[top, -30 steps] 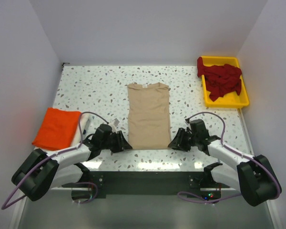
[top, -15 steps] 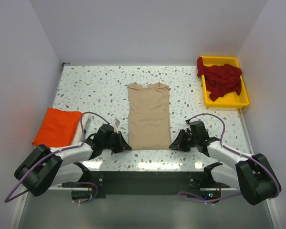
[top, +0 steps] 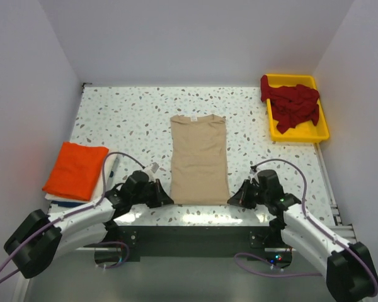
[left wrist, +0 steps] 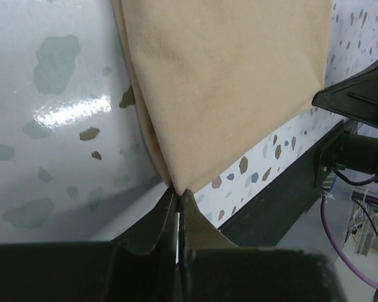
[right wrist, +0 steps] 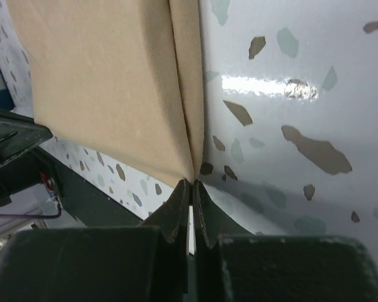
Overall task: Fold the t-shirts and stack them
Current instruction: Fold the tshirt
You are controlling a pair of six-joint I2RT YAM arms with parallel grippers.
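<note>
From where I stand, the beige cloth t-shirt (top: 198, 157) lies in the middle of the speckled terrazzo-pattern table (top: 126, 119), with its sleeves tucked in so it makes one long narrow rectangle. Its long axis runs straight away from the arms, the collar pointing at the far wall and the hem lying at the near edge of the table. The left gripper (top: 167, 198) is clamped tight on the near-left hem corner and the right gripper (top: 232, 200) on the near-right one. Both wrist views show the fingers pressed together with the doubled cloth corner caught at their tips, low against the tabletop. I take this for the start of the crosswise fold: the lengthwise folds look done and the hem is pinched, but nothing has been carried over yet. The next move, as I judge it, calls for both arms to lift together and carry the hem away toward the collar, level and evenly spaced so the cloth neither skews nor sags between them, and then to let go with the edges lined up. A bright orange folded shirt (top: 75, 168) sits well apart at the left edge and looks like the stack to join. The dark red shirts (top: 293, 104) are heaped in the yellow plastic tray (top: 302, 134) at the far right corner.
</note>
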